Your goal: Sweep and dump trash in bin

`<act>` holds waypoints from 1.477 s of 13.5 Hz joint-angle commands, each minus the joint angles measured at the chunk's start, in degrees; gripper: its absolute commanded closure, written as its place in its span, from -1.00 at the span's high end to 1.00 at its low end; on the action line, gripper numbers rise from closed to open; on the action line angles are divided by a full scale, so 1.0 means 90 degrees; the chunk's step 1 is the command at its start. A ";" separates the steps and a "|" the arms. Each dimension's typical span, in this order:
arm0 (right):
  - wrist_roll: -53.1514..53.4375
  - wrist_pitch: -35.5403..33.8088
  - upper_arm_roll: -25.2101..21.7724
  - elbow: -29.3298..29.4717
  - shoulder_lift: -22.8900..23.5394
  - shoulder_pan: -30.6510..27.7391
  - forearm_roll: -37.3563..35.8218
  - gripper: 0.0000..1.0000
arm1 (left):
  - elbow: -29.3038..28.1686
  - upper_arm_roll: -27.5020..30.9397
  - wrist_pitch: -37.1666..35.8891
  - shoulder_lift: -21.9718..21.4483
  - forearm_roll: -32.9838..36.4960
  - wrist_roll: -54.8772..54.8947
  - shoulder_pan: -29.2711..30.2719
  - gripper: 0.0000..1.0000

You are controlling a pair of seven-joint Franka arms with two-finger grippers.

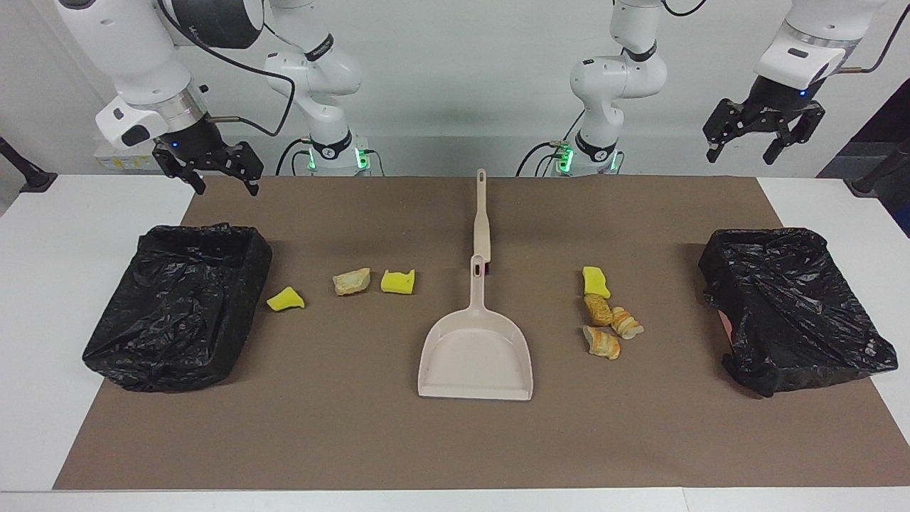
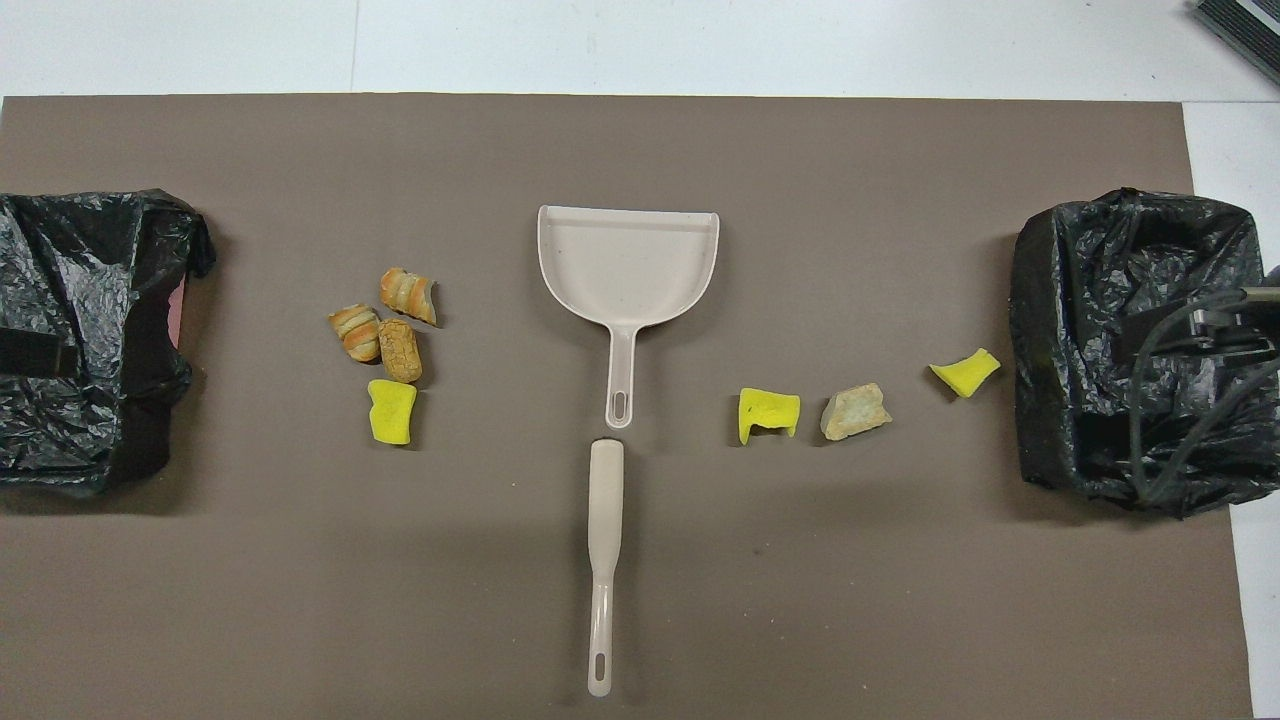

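Observation:
The trash lies on the brown mat (image 1: pixel 455 441) in two groups. Toward the right arm's end are a yellow sponge chunk (image 1: pixel 285 299) (image 2: pixel 966 372), a tan bread lump (image 1: pixel 352 281) (image 2: pixel 855 412) and another yellow chunk (image 1: pixel 398 281) (image 2: pixel 769 414). Toward the left arm's end a yellow chunk (image 1: pixel 596 281) (image 2: pixel 392 410) lies beside three golden pastry pieces (image 1: pixel 602 343) (image 2: pixel 400 350). My right gripper (image 1: pixel 226 186) is open and empty, raised by the black-lined bin (image 1: pixel 206 231) at its end. My left gripper (image 1: pixel 741 151) is open and empty, raised by the other black-lined bin (image 1: pixel 768 235).
A beige dustpan (image 1: pixel 476 355) (image 2: pixel 628 265) lies flat mid-mat, handle toward the robots. A beige brush (image 1: pixel 481 220) (image 2: pixel 605 560) lies in line with it, nearer the robots. The bins also show in the overhead view (image 2: pixel 1100 300) (image 2: pixel 80 300). White table (image 1: pixel 57 284) surrounds the mat.

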 commanded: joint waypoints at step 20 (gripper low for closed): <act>0.0060 0.0097 0.0034 0.0069 0.0016 -0.0019 -0.0078 1.00 | -0.0307 0.0050 -0.0095 -0.0244 -0.0178 -0.0047 0.0015 1.00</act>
